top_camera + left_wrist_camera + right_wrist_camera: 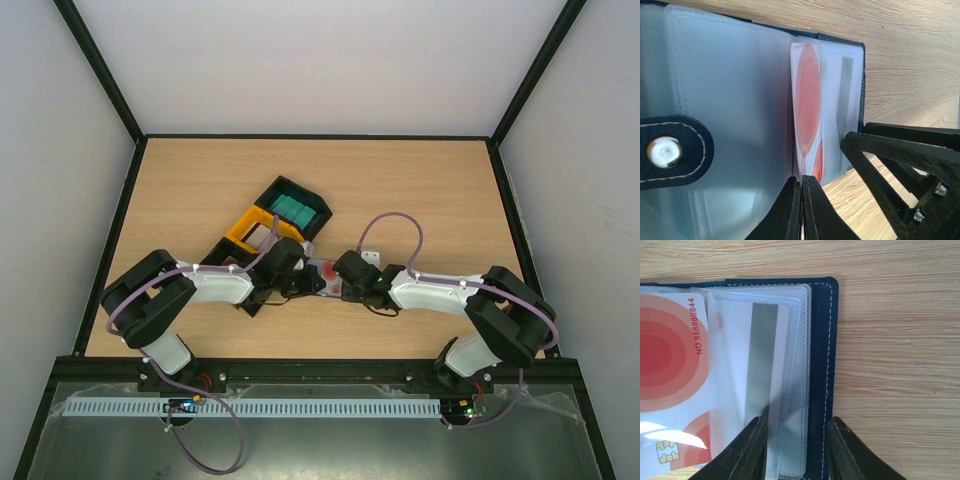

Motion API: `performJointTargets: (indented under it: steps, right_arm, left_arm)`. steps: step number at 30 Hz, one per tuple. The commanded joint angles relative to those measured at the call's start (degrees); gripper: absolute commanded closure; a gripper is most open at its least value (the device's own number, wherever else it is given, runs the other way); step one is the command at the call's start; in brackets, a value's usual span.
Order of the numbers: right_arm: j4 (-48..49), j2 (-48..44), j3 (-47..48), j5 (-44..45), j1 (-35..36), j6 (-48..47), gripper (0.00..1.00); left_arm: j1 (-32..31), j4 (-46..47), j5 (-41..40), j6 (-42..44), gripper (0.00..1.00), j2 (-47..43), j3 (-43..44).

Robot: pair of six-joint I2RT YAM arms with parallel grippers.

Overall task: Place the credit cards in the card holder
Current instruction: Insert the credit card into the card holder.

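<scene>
**Both arms meet at the open holder**

The left arm (215, 285) and the right arm (430, 292) stretch low and inward from the near corners, and their wrists meet at the middle of the surface (430, 190). The holder (820, 365) lies open there. The left jaws are clenched on a red-and-white card (808, 100), at the clear sleeves. The right jaws stand on both sides of the holder's right edge; I cannot tell if they squeeze it. A striped card (762, 350) sits in a sleeve.
</scene>
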Motion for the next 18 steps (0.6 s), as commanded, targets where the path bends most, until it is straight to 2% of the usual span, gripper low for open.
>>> performJointTargets:
  steps: [1,10,18]
  right_arm:
    - [-2.3,1.9,-0.4,-0.2,-0.3,1.3,0.69]
    - [3.0,-0.8,0.9,-6.2,-1.9,3.2,0.64]
    - [3.1,-6.6,-0.1,-1.8,-4.9,4.9,0.54]
  left_arm:
    - [0.2,-4.1,-0.4,-1.9,0.97,2.8,-0.3]
    - [-0.2,-4.1,2.6,0.5,0.96,6.5,2.3]
    - [-0.4,-6.2,2.3,2.8,0.92,7.3,4.3]
